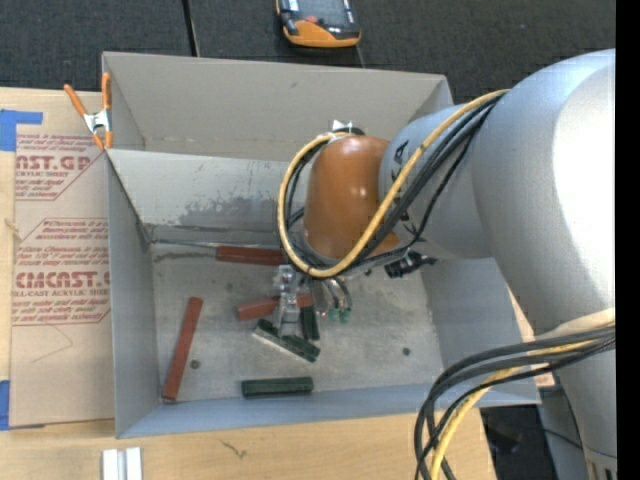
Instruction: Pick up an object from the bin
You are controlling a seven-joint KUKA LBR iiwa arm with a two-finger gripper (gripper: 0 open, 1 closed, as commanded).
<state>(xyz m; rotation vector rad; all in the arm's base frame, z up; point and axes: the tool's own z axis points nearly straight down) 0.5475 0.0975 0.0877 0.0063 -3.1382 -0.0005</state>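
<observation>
Bin floor (395, 343) bare at right; small heap (297, 346) crowds centre; red stick (183, 348) lies left.

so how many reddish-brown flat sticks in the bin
3 reddish-brown flat sticks: one at the left, one by the back wall, one mid-bin beside the gripper; the arm may hide more.

You look steeply down into the bin (270, 108) from one side. The arm (520, 188) looms close at your right.

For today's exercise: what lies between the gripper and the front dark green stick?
In the camera view, a small heap of dark green pieces lies there.
</observation>
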